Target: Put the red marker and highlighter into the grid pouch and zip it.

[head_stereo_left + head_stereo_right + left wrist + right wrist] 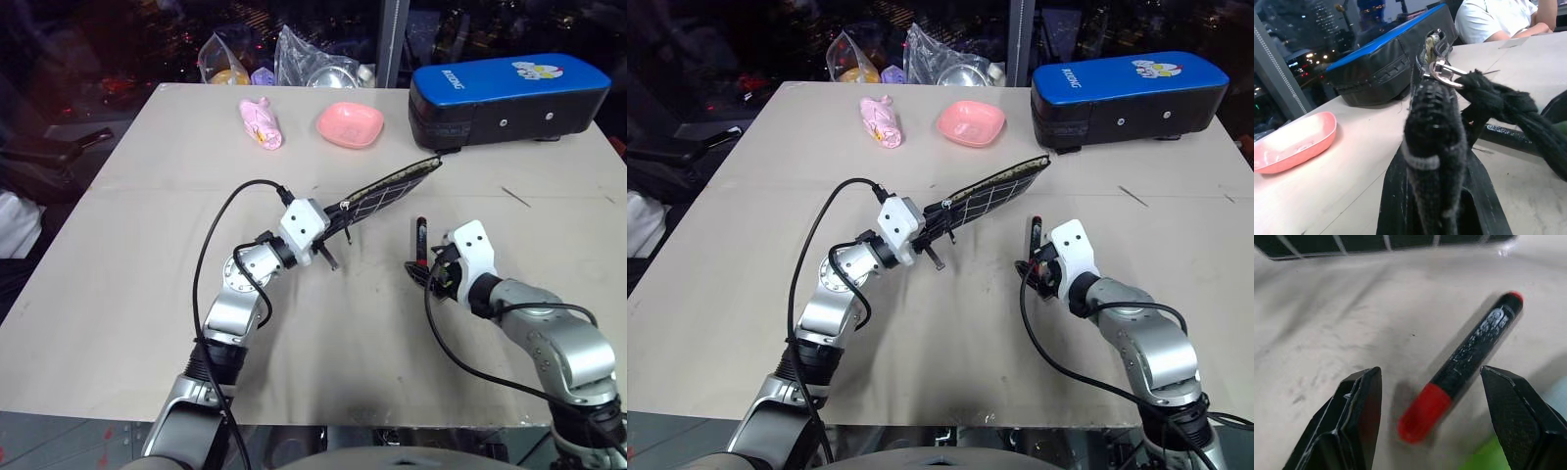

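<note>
My left gripper (336, 227) is shut on one end of the grid pouch (390, 193). It holds the pouch edge-up above the table, slanting toward the blue case. The pouch's metal zipper ring (1442, 71) and black cord pull (1498, 98) show in the left wrist view. The red marker (421, 238) lies flat on the table right of the pouch. My right gripper (427, 274) hovers open just over the marker's red end (1422, 416), a finger on either side and neither touching it. A sliver of the light-green highlighter (1486, 455) shows beside that red end.
A big blue-and-black case (509, 98) stands at the far right. A pink dish (349, 124) and a pink wrapped item (261, 122) lie near the far edge, with plastic bags (294, 54) behind them. A person in a white shirt (1493, 17) sits beyond the table.
</note>
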Robot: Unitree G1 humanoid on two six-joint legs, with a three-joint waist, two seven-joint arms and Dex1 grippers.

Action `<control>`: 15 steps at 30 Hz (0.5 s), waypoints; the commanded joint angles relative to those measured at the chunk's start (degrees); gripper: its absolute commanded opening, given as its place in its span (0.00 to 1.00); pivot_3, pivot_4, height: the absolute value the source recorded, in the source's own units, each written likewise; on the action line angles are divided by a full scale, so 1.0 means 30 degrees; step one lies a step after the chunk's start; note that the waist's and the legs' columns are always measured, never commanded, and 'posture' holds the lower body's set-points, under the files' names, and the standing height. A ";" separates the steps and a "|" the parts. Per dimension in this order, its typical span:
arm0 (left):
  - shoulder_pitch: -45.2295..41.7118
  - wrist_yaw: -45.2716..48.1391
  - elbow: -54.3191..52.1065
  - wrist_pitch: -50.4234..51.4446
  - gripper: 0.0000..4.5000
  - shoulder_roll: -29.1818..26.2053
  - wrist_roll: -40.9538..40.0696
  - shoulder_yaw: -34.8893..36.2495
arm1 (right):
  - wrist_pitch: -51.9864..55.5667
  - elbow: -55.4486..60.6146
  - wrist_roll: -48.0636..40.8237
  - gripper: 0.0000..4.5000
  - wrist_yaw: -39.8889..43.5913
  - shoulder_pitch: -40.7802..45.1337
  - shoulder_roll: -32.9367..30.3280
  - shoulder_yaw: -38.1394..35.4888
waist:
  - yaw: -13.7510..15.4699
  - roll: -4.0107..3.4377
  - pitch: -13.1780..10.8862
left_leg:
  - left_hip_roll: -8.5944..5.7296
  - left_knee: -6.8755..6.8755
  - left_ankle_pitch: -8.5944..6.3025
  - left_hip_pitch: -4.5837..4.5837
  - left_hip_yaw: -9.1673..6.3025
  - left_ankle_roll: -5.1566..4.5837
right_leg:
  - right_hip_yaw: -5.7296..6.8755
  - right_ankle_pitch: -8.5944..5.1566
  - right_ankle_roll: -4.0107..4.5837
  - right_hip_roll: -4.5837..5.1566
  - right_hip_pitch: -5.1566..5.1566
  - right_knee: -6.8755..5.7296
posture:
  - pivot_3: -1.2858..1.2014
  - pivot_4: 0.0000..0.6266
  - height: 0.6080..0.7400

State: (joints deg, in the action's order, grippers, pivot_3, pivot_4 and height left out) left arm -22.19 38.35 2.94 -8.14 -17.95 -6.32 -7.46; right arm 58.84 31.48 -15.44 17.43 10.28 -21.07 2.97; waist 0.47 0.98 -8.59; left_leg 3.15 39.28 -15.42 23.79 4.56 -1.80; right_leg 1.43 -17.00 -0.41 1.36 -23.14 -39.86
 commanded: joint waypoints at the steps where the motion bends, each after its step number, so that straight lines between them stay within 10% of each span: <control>1: -0.0219 -0.0035 -0.0559 -0.0234 0.00 -0.0091 -0.0194 0.0237 | 0.0535 0.0191 0.0643 0.71 -0.0963 0.0431 0.0174 0.0430 | 0.0023 0.0000 0.0001 | 0.0000 0.0000 0.0000 -0.0001 0.0001 0.0000 | 0.0001 0.0000 0.0000 0.0000 0.0000 -0.0001 | 0.52 0.24 0.82; 4: -0.0151 -0.0074 -0.0657 -0.0201 0.00 -0.0122 -0.0151 0.0276 | 0.0848 0.0125 0.0716 0.71 -0.1214 0.0499 0.0390 0.0749 | 0.0056 0.0000 0.0001 | -0.0001 -0.0002 0.0001 -0.0005 -0.0014 0.0002 | 0.0009 -0.0001 0.0001 -0.0007 0.0000 -0.0005 | 0.52 0.24 0.82; 12: 0.0047 -0.0140 -0.0779 -0.0218 0.00 -0.0401 -0.0140 0.0433 | 0.1113 -0.0055 0.0842 0.07 -0.1653 0.0920 0.0751 0.0805 | 0.0069 0.0000 0.0001 | 0.0000 0.0000 0.0000 -0.0003 -0.0014 -0.0001 | 0.0008 0.0000 0.0001 -0.0009 0.0001 -0.0005 | 0.52 0.24 0.82; 15: 0.0065 -0.0126 -0.0786 -0.0225 0.00 -0.0521 -0.0163 0.0488 | 0.1823 0.0556 0.0514 0.06 -0.1498 0.1306 0.0414 -0.0101 | 0.0072 0.0000 0.0000 | -0.0001 0.0000 -0.0001 0.0000 -0.0015 -0.0002 | 0.0010 0.0000 0.0001 -0.0007 0.0001 -0.0004 | 0.52 0.24 0.82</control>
State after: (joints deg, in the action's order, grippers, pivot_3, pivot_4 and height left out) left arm -21.87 38.30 2.93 -8.10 -19.19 -6.30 -7.17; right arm 63.47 30.25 -13.54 13.02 12.98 -19.11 5.37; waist 0.69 0.98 -8.59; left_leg 3.15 39.28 -15.43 23.80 4.52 -1.80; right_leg 1.46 -17.00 -0.41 1.34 -23.14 -39.87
